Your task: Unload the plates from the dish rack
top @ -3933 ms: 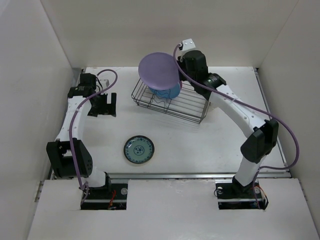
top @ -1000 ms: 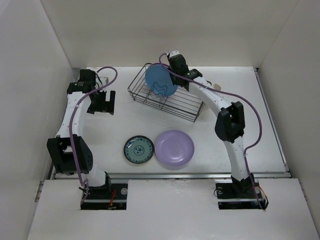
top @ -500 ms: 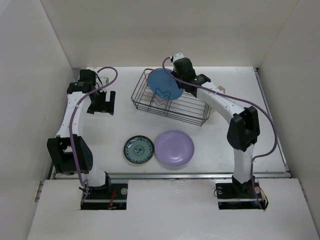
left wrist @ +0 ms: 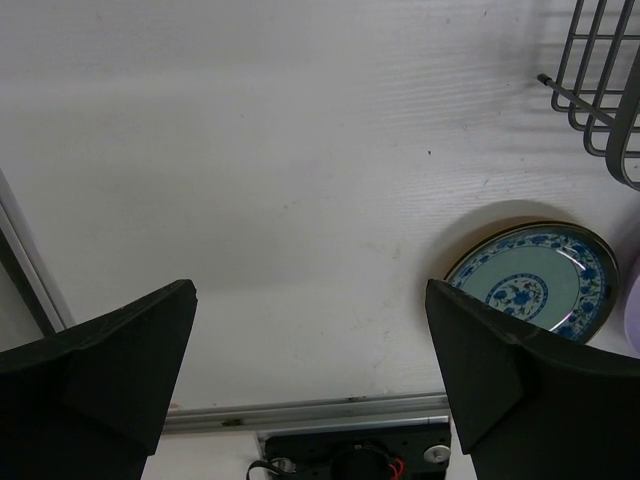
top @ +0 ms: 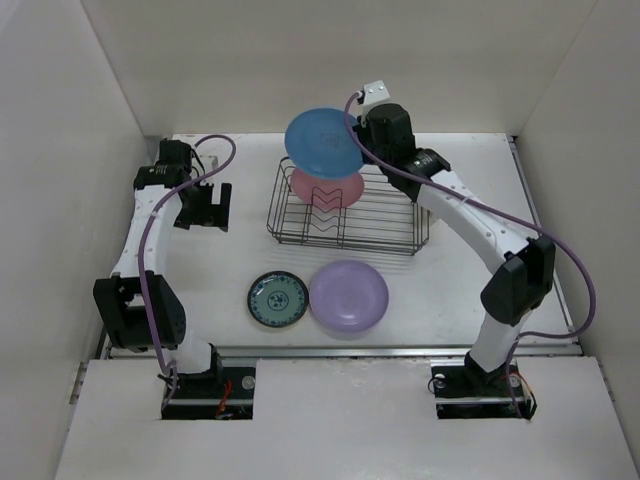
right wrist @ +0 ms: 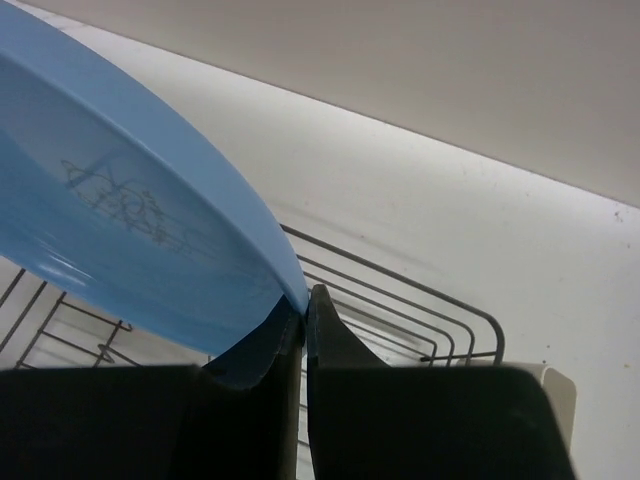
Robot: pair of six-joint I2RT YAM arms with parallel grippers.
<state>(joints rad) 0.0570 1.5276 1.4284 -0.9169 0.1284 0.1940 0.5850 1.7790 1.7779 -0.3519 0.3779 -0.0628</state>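
Note:
My right gripper (top: 358, 148) is shut on the rim of the light blue plate (top: 322, 141) and holds it above the left end of the dish rack (top: 375, 215). In the right wrist view the plate (right wrist: 130, 220) fills the upper left, pinched at its edge between the fingers (right wrist: 305, 320). The pink plate (top: 328, 188) stands upright in the rack below it. The teal patterned plate (top: 278, 300) and the lavender plate (top: 348, 296) lie flat near the front edge. My left gripper (top: 205, 208) is open and empty at the far left.
White walls close the table on three sides. A metal rail (top: 340, 352) runs along the front edge. The left wrist view shows the teal plate (left wrist: 532, 280) at the right and a corner of the rack (left wrist: 600, 90) at the top right.
The right gripper has lifted the light blue plate out of the rack, baring the pink plate. Earlier, the lavender plate went from the gripper to the table. The left arm has not moved.

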